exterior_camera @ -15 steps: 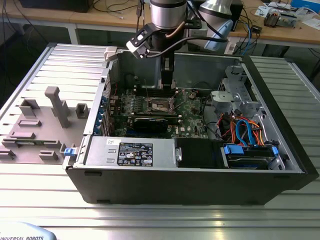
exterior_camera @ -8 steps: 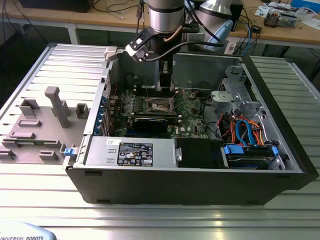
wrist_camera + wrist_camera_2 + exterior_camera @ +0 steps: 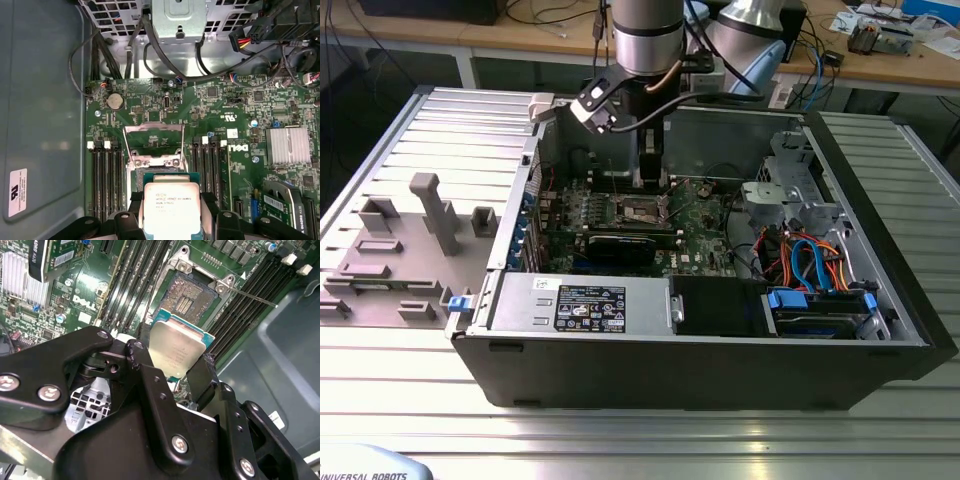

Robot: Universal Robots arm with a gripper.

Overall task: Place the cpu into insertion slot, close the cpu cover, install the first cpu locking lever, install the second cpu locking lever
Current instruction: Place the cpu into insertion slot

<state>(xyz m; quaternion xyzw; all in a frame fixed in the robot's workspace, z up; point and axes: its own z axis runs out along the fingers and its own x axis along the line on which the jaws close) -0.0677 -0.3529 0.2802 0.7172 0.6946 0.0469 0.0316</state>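
Gripper [image 3: 171, 362] has its jaws pinched on two opposite edges of the cpu [image 3: 176, 351]. In the exterior view, the insertion slot [image 3: 642, 210] sits near, roughly 6 o'clock from the gripper.

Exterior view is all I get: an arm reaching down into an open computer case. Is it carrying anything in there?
Observer: Yes. In both wrist views the claw is shut on the cpu, a flat square chip with a silver top, gripped by two opposite edges.
Visitor: Is the place it goes into free?
Observer: The second wrist view shows the insertion slot with no chip in it. The cpu hangs close by, apart from it.
Visitor: And the lid over that place?
Observer: In the first wrist view the cpu cover stands swung up off the insertion slot, and green board shows through its window.
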